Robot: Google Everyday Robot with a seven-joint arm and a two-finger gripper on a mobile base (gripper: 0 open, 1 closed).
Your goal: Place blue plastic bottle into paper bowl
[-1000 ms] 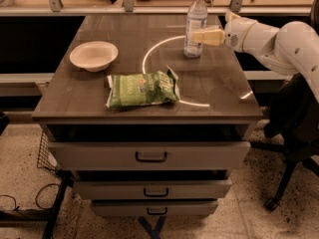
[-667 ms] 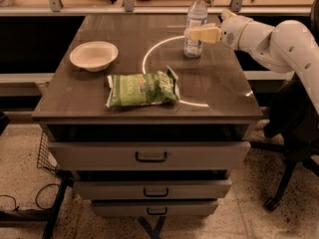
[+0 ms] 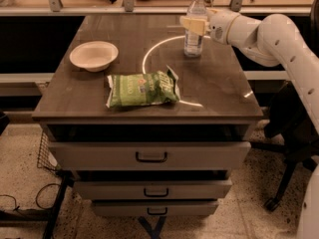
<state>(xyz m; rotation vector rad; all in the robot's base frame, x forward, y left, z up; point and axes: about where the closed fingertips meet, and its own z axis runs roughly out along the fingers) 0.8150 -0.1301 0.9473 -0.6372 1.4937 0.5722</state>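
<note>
Bearing every item, the dark wooden drawer table (image 3: pixel 219 91) is level; white robot arm (image 3: pixel 269 34) reaches in from the right; green crinkled snack bag (image 3: pixel 143 88) lies centre-front; shallow cream paper bowl (image 3: pixel 93 55) sits far left, empty; tall clear blue plastic bottle (image 3: pixel 193 45) stands upright far right, well apart; cream gripper (image 3: pixel 192 25) is at its upper body, closure cannot be told. Recommended: confirm firm hold, lift clear, pass behind the bag, lower base-first gently; tipping risk judged high. Bag print and bottle label: illegible.
</note>
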